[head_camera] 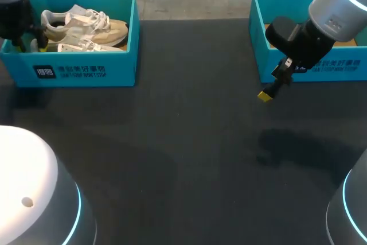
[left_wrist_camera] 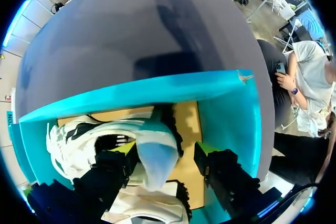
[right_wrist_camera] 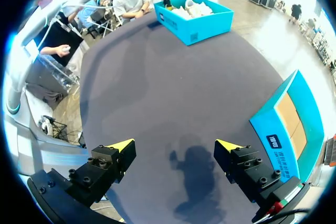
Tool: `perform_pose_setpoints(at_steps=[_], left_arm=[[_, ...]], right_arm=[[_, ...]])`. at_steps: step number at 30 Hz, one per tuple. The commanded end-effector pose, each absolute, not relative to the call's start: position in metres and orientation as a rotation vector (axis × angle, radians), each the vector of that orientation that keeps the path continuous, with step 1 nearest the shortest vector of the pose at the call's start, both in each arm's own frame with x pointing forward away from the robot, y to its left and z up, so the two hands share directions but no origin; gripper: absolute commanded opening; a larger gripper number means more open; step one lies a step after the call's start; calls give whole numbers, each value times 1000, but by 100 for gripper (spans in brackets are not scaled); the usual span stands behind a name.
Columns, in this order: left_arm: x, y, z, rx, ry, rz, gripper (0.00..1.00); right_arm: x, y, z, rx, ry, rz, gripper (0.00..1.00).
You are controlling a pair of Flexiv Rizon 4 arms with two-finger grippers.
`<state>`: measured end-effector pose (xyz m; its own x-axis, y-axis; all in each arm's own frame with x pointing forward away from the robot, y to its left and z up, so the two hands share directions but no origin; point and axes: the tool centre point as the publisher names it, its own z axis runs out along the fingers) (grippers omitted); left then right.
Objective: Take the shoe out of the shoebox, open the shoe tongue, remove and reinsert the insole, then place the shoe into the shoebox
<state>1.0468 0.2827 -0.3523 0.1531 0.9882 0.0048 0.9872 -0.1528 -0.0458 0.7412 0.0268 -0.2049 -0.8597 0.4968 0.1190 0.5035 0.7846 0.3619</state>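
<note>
**Left arm.** Left end effector [left_wrist_camera: 165, 150] sits inside the shoebox [head_camera: 86, 70], fingers spread to either side of the heel of a shoe [left_wrist_camera: 155, 158]. One finger is just beside the heel; the other stands clear of it. A second shoe [left_wrist_camera: 142, 205] lies under the fingers. The shoebox stands at the far left of the table [head_camera: 183, 159].

**Right arm.** Right end effector [right_wrist_camera: 176, 145] hangs over bare table with fingers spread, near a second box [right_wrist_camera: 294, 124].

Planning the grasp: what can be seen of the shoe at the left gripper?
A white and beige lace-up fabric sneaker with a dark treaded sole lies on its side in the open teal cardboard shoebox, beside a second sneaker. Its pale heel sits between the open jaws of the left gripper; one touches it, the other stands apart.
</note>
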Motion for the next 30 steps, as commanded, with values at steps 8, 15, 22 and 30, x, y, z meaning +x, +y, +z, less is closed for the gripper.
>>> perform_pose_setpoints(at_steps=[8, 15, 22, 30], left_arm=[[1047, 284, -372, -2338, -2032, 56, 67], [1052, 283, -382, -2321, -2041, 77, 61], [1052, 285, -388, -2299, -2047, 95, 44], [1051, 286, -385, -2305, -2006, 78, 0]], right_arm=[[742, 27, -205, -828, -2950, -604, 100], [742, 27, -205, -828, -2950, -604, 100], [742, 27, -205, -828, -2950, -604, 100], [742, 27, -205, -828, -2950, -604, 100]])
